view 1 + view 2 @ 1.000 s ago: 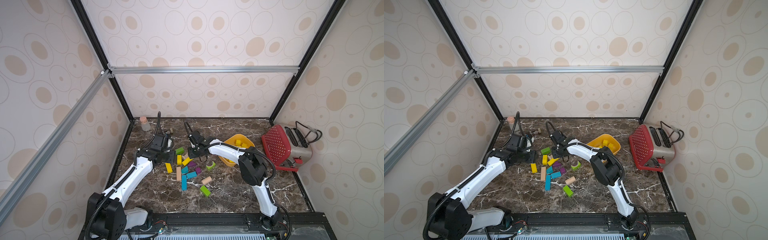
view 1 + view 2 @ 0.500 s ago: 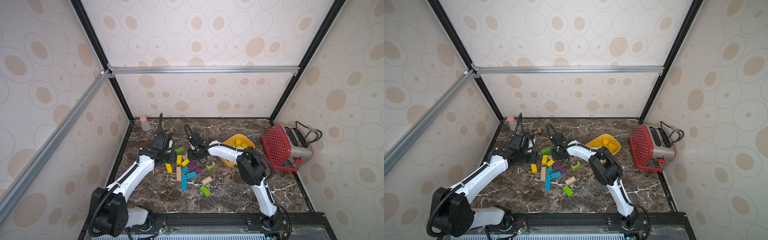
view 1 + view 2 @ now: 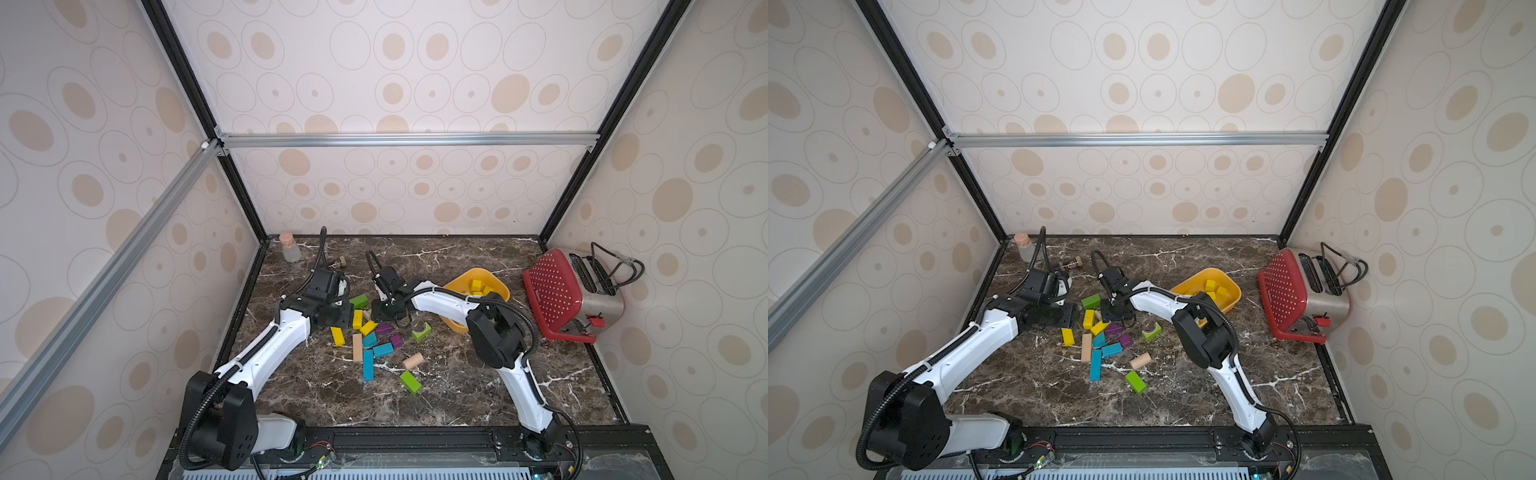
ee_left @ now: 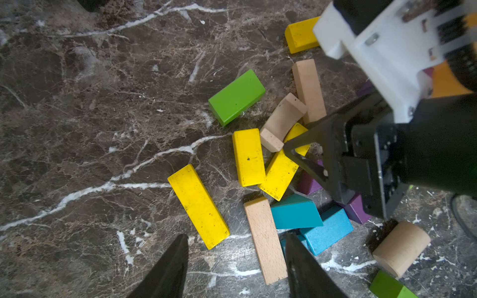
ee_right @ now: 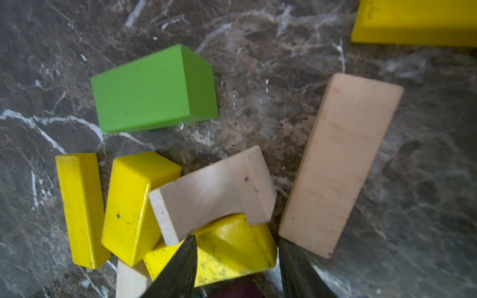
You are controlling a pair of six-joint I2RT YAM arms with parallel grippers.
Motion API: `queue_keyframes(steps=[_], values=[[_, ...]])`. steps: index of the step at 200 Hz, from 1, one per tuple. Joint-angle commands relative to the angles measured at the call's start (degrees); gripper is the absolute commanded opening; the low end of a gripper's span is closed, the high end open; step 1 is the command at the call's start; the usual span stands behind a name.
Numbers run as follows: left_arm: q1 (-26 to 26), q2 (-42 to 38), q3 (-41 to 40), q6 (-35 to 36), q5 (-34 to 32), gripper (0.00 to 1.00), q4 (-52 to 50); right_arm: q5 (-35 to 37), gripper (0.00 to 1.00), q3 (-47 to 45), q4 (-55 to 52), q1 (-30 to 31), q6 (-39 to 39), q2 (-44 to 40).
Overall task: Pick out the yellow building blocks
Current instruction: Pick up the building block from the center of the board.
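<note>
Three yellow building blocks lie in the pile: a bar [image 3: 337,336] [image 4: 198,206], a second bar [image 3: 357,319] [image 4: 249,157] and a tilted one [image 3: 368,327] [image 5: 232,245]. A plain wooden arch [image 5: 211,191] leans on the tilted one. My right gripper [image 5: 236,241] [image 3: 390,316] is open, a finger on each side of the tilted block. My left gripper [image 4: 236,236] [image 3: 345,319] hovers open over the near ends of the first bar and a plain wooden bar [image 4: 265,240]. More yellow blocks [image 3: 476,285] [image 3: 1211,285] lie in the orange-yellow bowl [image 3: 482,272].
Green [image 3: 358,301], teal [image 3: 368,365] and purple [image 3: 384,329] blocks, a green arch [image 3: 422,332] and a wooden cylinder [image 3: 412,360] are mixed in around the yellow ones. A red toaster [image 3: 557,299] stands at the right wall. A corked bottle [image 3: 289,248] stands in the back left corner.
My right gripper has come down from behind the pile onto the yellow block, and its jaws have widened. The left arm has barely moved.
</note>
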Motion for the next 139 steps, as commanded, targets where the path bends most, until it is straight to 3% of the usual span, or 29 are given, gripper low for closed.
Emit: queue_keyframes(steps=[1,33,97,129,139], values=[[0.7,0.2,1.6,1.6,-0.4,0.59,-0.2,2.1,0.60,3.9,-7.0,1.3,-2.7,2.2],[1.2,-0.4,1.7,1.9,-1.7,0.59,-0.3,6.3,0.68,6.1,-11.1,2.8,-5.7,2.8],[2.5,-4.2,0.6,2.0,-5.7,0.59,0.6,10.2,0.75,12.0,-17.4,6.2,-11.6,5.1],[3.2,-4.8,0.5,1.9,-5.5,0.60,0.9,11.0,0.88,13.3,-18.7,6.8,-12.6,6.4],[3.2,-4.9,0.5,1.8,-5.4,0.60,0.8,10.9,0.98,14.1,-19.2,6.9,-13.4,6.9]])
